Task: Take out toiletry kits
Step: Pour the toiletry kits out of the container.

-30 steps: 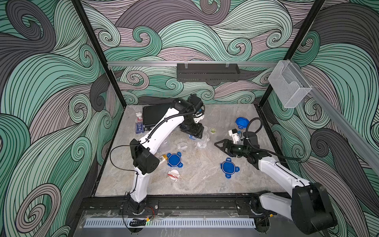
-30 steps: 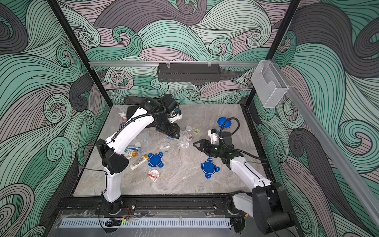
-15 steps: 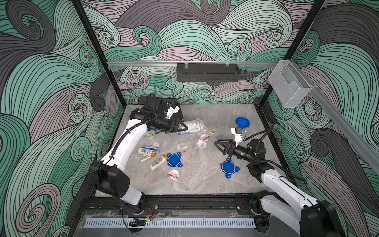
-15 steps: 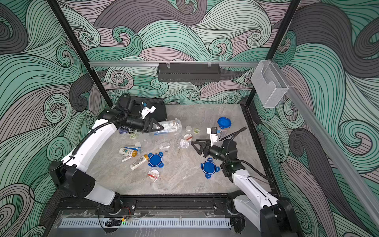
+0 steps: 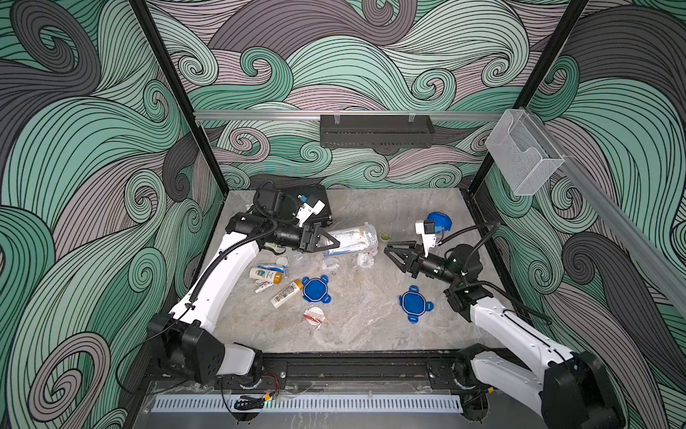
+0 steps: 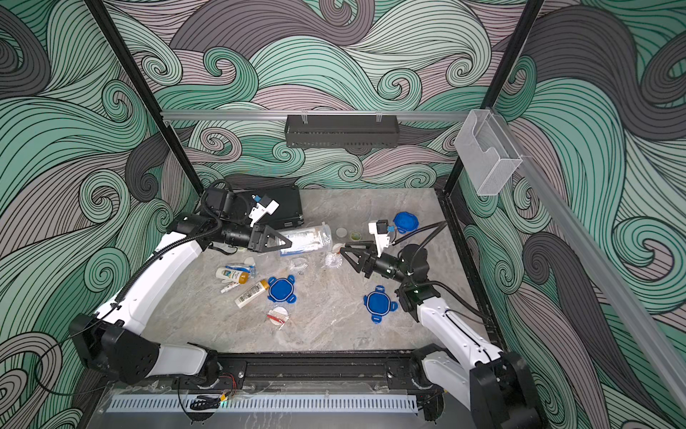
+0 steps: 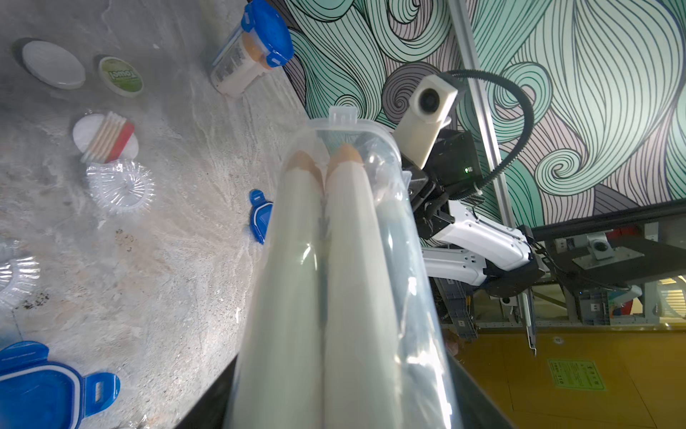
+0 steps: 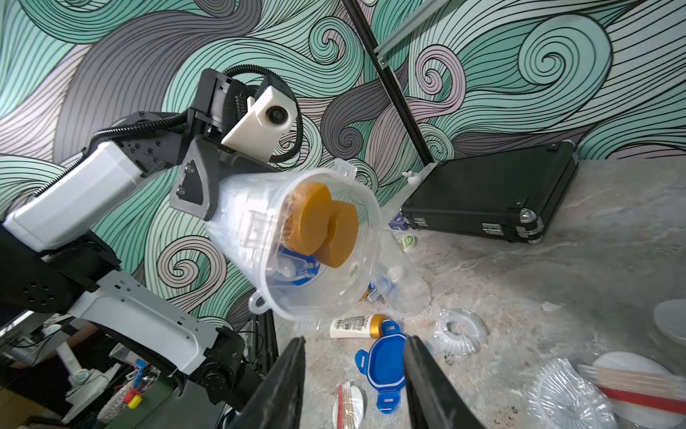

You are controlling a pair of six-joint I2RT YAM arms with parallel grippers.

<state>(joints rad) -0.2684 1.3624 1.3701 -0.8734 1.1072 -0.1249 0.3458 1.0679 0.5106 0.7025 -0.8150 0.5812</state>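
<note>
swung to centre frame, clamped in left gripper (image 5: pixel 331 243): clear plastic tub (image 5: pixel 352 239) of orange-capped white bottles (image 8: pixel 315 219), ready for right gripper (image 5: pixel 388 251), jaws apart, narrowing.

Orange-capped white bottles (image 8: pixel 313 219) lie sideways in lidless clear tub (image 8: pixel 241 208).

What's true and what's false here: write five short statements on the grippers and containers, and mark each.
1. The left gripper holds the clear plastic container. True.
2. That container is empty. False: two white bottles with orange caps sit inside.
3. The right gripper grips a blue lid. False: it is open and empty.
4. Two blue clip lids lie on the grey marbled table. True.
5. The black ribbed case lies at the table's front. False: at the back.
</note>
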